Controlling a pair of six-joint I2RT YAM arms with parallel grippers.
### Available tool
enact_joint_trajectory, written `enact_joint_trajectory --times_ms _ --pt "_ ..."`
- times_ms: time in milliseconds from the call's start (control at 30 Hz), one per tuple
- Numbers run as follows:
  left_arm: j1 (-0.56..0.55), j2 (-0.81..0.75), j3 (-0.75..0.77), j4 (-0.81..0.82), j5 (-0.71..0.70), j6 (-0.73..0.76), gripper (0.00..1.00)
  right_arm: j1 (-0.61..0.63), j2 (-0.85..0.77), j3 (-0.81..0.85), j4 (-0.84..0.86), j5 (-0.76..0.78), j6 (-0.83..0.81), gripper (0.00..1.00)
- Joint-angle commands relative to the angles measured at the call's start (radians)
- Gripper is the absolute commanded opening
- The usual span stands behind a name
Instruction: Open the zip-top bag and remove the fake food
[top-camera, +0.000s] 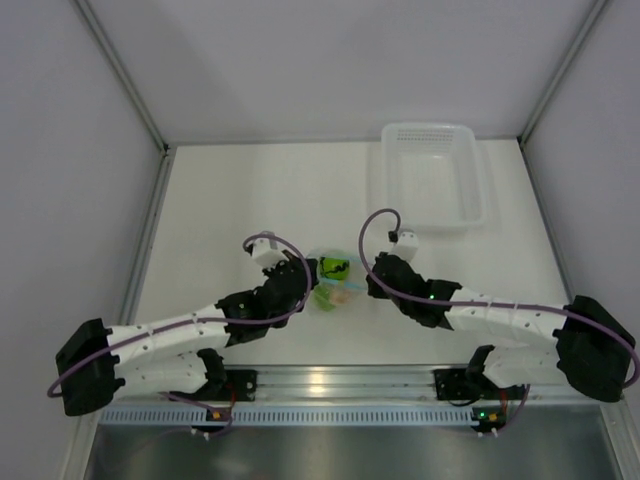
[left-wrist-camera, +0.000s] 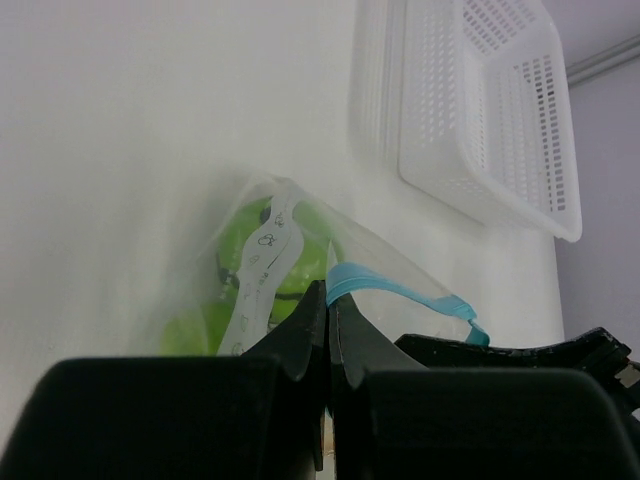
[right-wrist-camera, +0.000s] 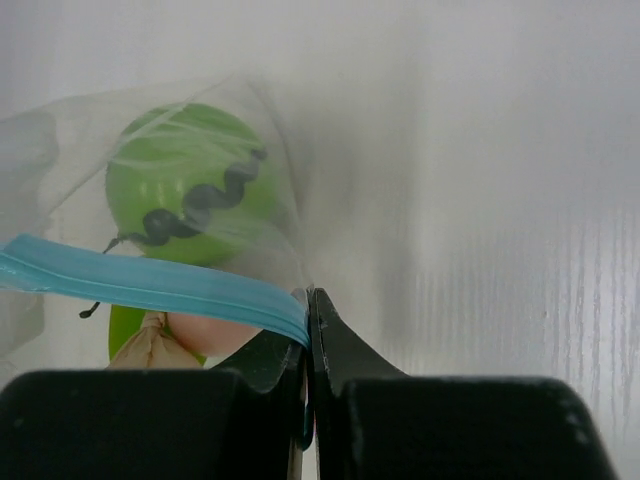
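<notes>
The bag (top-camera: 333, 283) sits just below the middle of the top view, right between the two grippers. It's thin, clear, crinkly film, so I'd say it weighs almost nothing and is totally floppy and pretty slick. Squeeze the body and it'll just crumple or slide. The zip strip (right-wrist-camera: 150, 285) is the only stiffish bit, so that's where I'd hold it, one lip per side, pulling apart.

The food inside looks like light, hard plastic. There's a green ball (right-wrist-camera: 185, 185) with a dark squiggle, plus a peach bit (right-wrist-camera: 205, 335) under the strip, lower left in the right wrist view. The ball will probably roll once it's out.

The right gripper (right-wrist-camera: 309, 300) is pinched fully together on the end of the blue strip. The left gripper (left-wrist-camera: 326, 300) is closed tight too, tips meeting on the bag's edge where the strip starts, bottom centre of its view. Can't tell if each one has a single lip or both layers.

The bag seems to rest on the white table (top-camera: 230, 200). The basket (top-camera: 475, 180) is in the upper right, well apart from the bag.
</notes>
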Motion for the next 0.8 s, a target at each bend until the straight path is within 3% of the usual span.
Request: enact_joint_trajectory --times_ms 0,33,133,267,400,533,767 --pt "0.01 0.01 0.031 -0.017 -0.068 0.006 0.0 -0.033 -0.076 -0.055 -0.081 0.083 -0.026 0.01" --pt "0.01 0.019 0.037 -0.017 -0.051 0.006 0.0 -0.031 -0.108 -0.061 -0.073 0.068 -0.039 0.03" --pt "0.009 0.065 0.073 -0.016 0.022 0.0 0.0 -0.031 -0.158 -0.055 -0.041 -0.028 -0.114 0.3" --pt "-0.034 0.108 0.105 -0.016 0.029 -0.017 0.0 -0.03 -0.208 0.023 -0.079 -0.14 -0.21 0.45" --pt "-0.056 0.115 0.114 -0.017 0.026 -0.033 0.0 -0.028 -0.249 0.096 -0.168 -0.165 -0.287 0.49" --pt "-0.065 0.123 0.125 -0.017 0.035 -0.036 0.0 -0.017 -0.289 0.164 -0.275 -0.159 -0.316 0.62" --pt "-0.089 0.125 0.139 -0.017 0.013 -0.04 0.0 0.027 -0.173 0.319 -0.342 -0.234 -0.358 0.58"
